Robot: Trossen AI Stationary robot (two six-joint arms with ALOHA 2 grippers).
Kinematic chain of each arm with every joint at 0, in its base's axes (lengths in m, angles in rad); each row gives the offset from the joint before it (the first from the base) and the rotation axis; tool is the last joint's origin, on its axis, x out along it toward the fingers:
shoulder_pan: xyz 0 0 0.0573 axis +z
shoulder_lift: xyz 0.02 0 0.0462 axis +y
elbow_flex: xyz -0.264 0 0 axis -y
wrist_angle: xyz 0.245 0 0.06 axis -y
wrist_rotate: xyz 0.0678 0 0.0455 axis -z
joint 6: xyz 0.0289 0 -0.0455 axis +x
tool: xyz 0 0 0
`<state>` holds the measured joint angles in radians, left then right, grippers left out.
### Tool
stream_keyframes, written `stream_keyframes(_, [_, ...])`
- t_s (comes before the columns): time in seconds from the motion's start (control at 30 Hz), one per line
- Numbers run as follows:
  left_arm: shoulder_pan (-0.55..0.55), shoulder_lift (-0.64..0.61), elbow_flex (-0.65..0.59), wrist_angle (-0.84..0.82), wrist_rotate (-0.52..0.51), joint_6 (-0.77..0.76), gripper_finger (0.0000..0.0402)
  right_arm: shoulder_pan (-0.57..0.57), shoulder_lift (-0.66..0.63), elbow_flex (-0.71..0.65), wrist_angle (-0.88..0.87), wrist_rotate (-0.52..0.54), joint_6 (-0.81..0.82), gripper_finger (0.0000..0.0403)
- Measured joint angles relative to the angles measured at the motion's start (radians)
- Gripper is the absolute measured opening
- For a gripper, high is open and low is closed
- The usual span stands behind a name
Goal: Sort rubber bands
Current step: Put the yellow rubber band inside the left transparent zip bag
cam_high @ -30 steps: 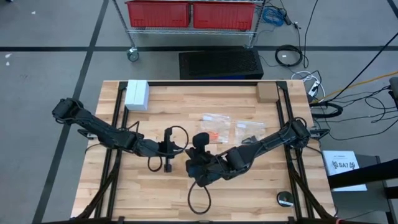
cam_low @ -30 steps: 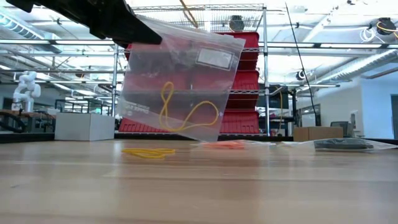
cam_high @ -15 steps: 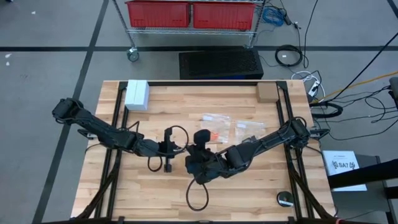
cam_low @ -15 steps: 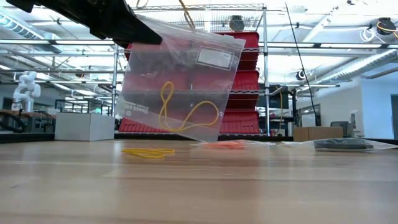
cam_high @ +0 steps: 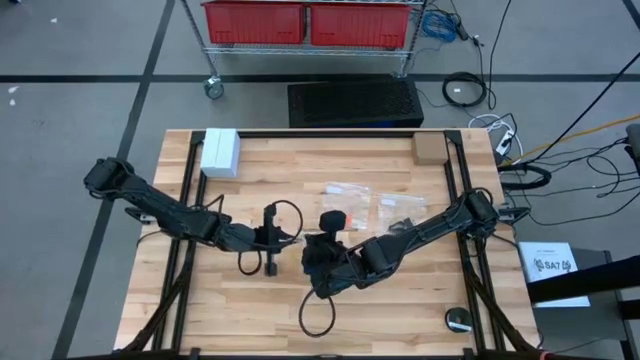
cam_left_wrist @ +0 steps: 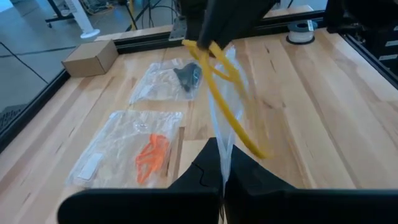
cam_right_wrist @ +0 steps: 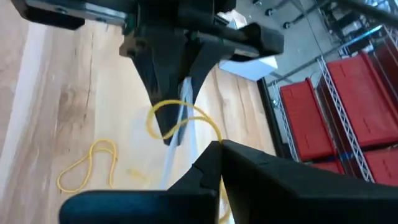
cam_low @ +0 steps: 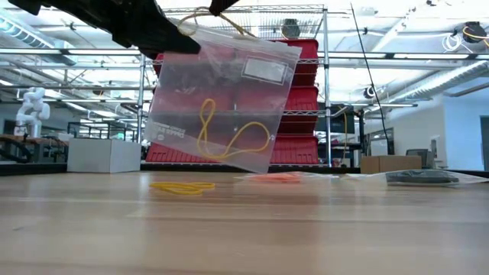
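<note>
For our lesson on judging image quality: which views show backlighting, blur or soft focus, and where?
Low view: bright windows behind leave the arm holding the clear bag a dark silhouette; the near tabletop is soft. Left wrist view: the yellow rubber band is streaked. Right wrist view: its own fingers are out of focus.

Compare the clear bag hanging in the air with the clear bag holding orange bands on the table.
The hanging bag is lifted off the table, pinched at its top edge by the left gripper; the orange-band bag lies flat on the wood, untouched. The hanging bag holds a yellow band; the flat one holds orange bands. Both are clear plastic with a white label.
</note>
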<state>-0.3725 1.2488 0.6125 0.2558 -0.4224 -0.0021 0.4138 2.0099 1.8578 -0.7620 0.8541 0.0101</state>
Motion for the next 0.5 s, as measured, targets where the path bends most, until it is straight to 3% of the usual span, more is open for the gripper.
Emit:
stream_keyframes(0.27, [0.0, 0.0, 0.0, 0.0, -0.028, -0.019, 0.0, 0.028, 0.0, -0.012, 0.013, 0.015, 0.092, 0.0])
stream_keyframes(0.5, [0.0, 0.0, 0.0, -0.001, -0.031, -0.019, 0.0, 0.031, 0.0, -0.012, -0.105, -0.024, 0.259, 0.0])
